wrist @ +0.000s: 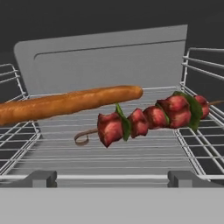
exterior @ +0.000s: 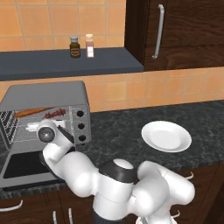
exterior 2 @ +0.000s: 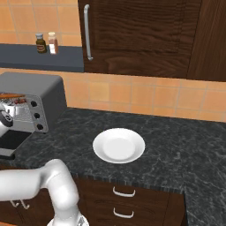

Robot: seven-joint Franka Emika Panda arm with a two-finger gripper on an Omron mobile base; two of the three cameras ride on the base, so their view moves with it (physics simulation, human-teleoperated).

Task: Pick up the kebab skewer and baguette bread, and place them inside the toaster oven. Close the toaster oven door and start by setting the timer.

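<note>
I'm seeing the long orange-brown baguette bread (wrist: pixel 65 104) & dark-red chunky kebab skewer (wrist: pixel 148 119) lying ahead of my gripper, wide open & empty, inside the boxy grey toaster oven (exterior: pixel 48 97); I'm closing its dark glass door (exterior: pixel 22 168) next, which needs backing out first.

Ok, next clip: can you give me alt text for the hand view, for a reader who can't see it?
A kebab skewer of red meat chunks with green pieces lies on the wire rack inside the toaster oven, with the long orange-brown baguette bread just behind it. The oven's grey back wall rises beyond them, and wire side rails stand at both edges.
</note>
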